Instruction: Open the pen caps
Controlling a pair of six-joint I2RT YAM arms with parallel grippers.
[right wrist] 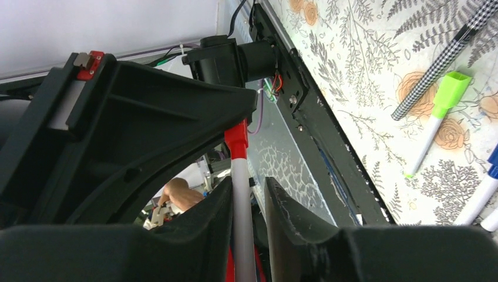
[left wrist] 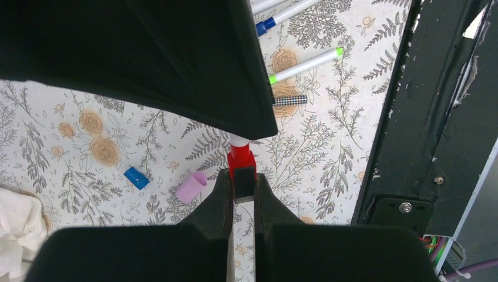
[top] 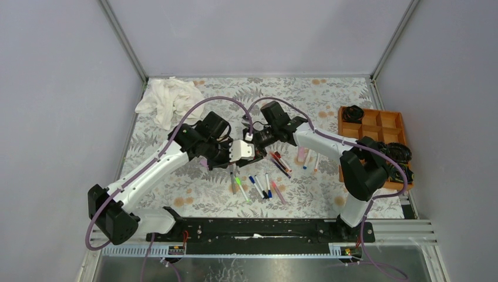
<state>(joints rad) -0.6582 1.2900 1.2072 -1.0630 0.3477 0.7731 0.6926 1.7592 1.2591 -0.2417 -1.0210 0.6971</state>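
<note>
Left wrist view: red cap gripped, not yet pulled free

The left gripper [left wrist: 242, 177] is clenched on the red cap [left wrist: 241, 161], which sits right at its fingertips. A short stub of white barrel runs from the cap toward 12 o'clock into the black bulk of the other arm. In the right wrist view the right gripper [right wrist: 246, 188] is closing around the white barrel of the same red pen [right wrist: 239, 197]. The pen is held off the table [left wrist: 329, 153] between the two arms. Cap and barrel look joined with no gap showing, so I judge the pull itself is yet to come.

At 8 o'clock from the left fingertips a blue cap [left wrist: 136, 177] and a pink cap [left wrist: 192, 187] lie loose on the table. At least two pens are therefore already open.

A green pen [left wrist: 305, 64] lies at 1 o'clock, and the right wrist view shows its cap on.

From above, the other pens [top: 261, 185] are scattered at 5 o'clock from the meeting grippers. Which of them are capped is too small to tell. A cloth [top: 167, 100] lies at 10 o'clock and a tray [top: 372, 110] at 3 o'clock.
</note>
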